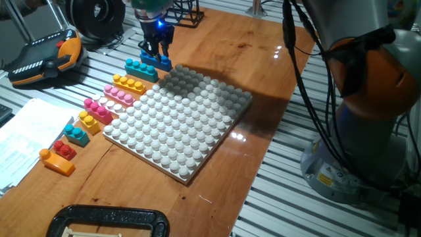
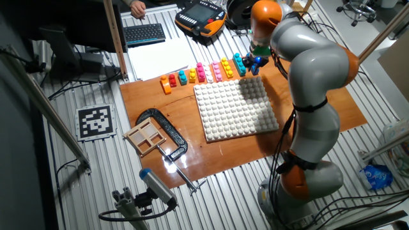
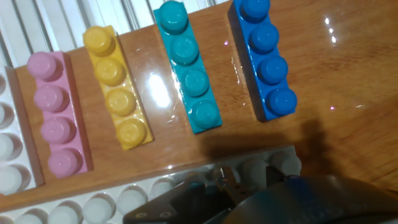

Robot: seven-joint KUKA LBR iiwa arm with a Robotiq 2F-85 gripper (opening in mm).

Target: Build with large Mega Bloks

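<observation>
Several Mega Bloks lie in a row on the wooden board, left of the white studded baseplate (image 1: 177, 122). They are dark blue (image 1: 156, 62), teal (image 1: 140, 70), yellow (image 1: 128, 83), pink (image 1: 118, 95), white, magenta (image 1: 97, 110), then small yellow, teal, red (image 1: 64, 150) and orange (image 1: 56, 162). My gripper (image 1: 156, 49) hangs just over the dark blue brick at the far end of the row, fingers apart and empty. The hand view shows the dark blue (image 3: 264, 59), teal (image 3: 188, 65), yellow (image 3: 117, 87) and pink (image 3: 55, 112) bricks lying flat. My dark fingers (image 3: 205, 199) show blurred at the bottom, over the baseplate edge (image 3: 93, 205).
A black clamp (image 1: 108, 220) lies flat near the board's near edge. An orange-and-black teach pendant (image 1: 46, 58) and papers (image 1: 23, 135) lie left of the board. A small wooden tray (image 2: 147, 135) sits by the clamp. The arm's base (image 1: 368, 105) stands to the right.
</observation>
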